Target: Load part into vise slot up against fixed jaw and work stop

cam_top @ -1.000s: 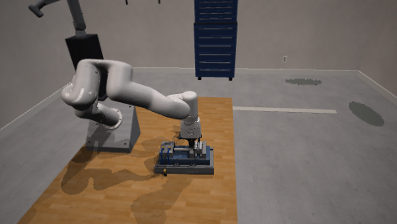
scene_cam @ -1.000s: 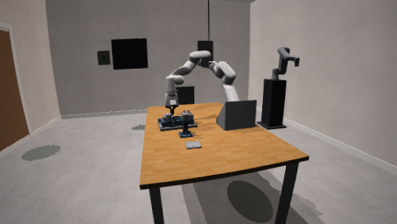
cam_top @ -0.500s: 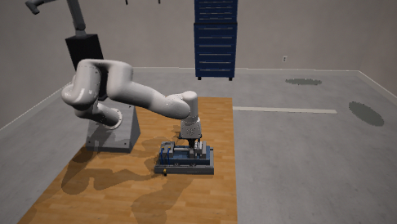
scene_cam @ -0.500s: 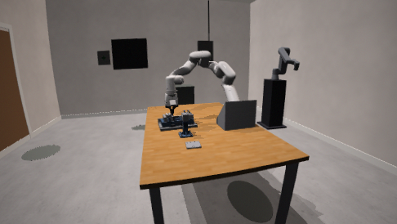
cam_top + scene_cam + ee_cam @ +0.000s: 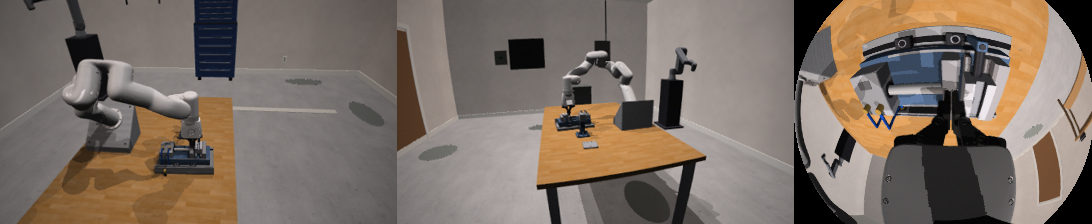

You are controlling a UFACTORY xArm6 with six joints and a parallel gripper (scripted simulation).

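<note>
The vise (image 5: pixel 184 168) (image 5: pixel 916 65) stands open on the table. Its moving jaw (image 5: pixel 950 72) is on the cylinder's rod (image 5: pixel 916 90). The part, a pale block (image 5: pixel 974 97), appears to lie between the jaws, beside the fixed jaw (image 5: pixel 999 75). The work stop (image 5: pixel 979 65) points in at the far end in the wrist view. Slot direction, seating on the low bars and exact contact with jaw and stop cannot be told. My gripper (image 5: pixel 192 144) (image 5: pixel 568 114) (image 5: pixel 951 99) is shut, pointing down at the vise near the moving jaw and left of the part, with nothing visible between its fingers.
The air cylinder block (image 5: pixel 874 85) with blue hoses is at the vise's left in the wrist view. In the exterior view, the V-block stand (image 5: pixel 582 127) rises close in front of the vise. The infeed plate (image 5: pixel 590 145) lies nearer the camera with no block visible on it.
</note>
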